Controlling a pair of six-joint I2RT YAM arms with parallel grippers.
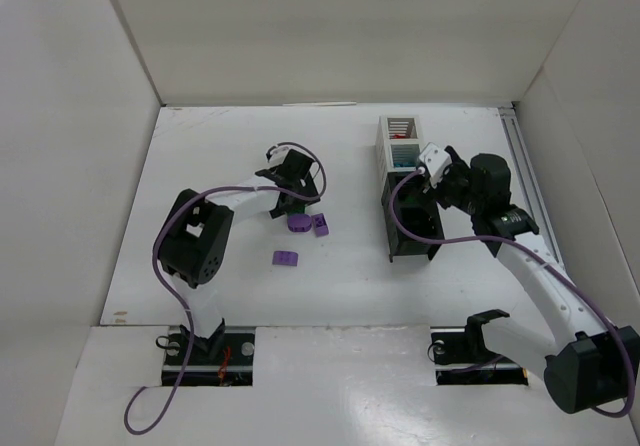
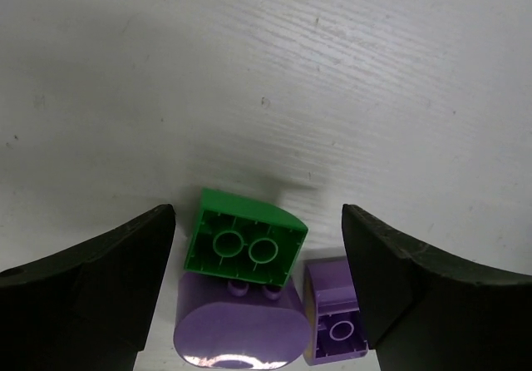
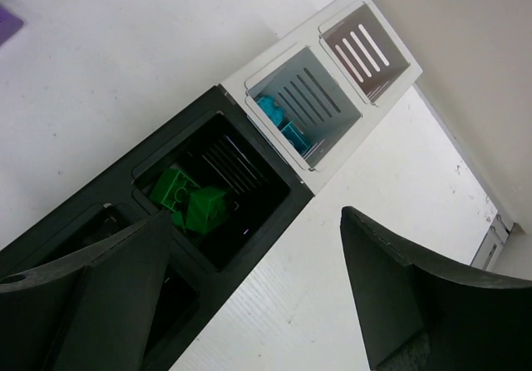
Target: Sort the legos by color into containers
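In the left wrist view a green lego (image 2: 245,242) lies on its side against a rounded purple lego (image 2: 237,329), with a small purple lego (image 2: 337,321) to their right. My left gripper (image 2: 258,292) is open and straddles the green one; its right finger (image 2: 416,288) is close beside the small purple one. From above, my left gripper (image 1: 290,204) hides the green lego. My right gripper (image 3: 258,296) is open and empty over the containers (image 1: 392,181). Green legos (image 3: 187,200) lie in a black bin and cyan legos (image 3: 278,121) in a white bin.
Another purple lego (image 1: 286,258) lies alone nearer the arm bases. The far white bin (image 3: 366,51) ends the row near the back wall. White walls enclose the table, and a rail (image 1: 522,161) runs along its right edge.
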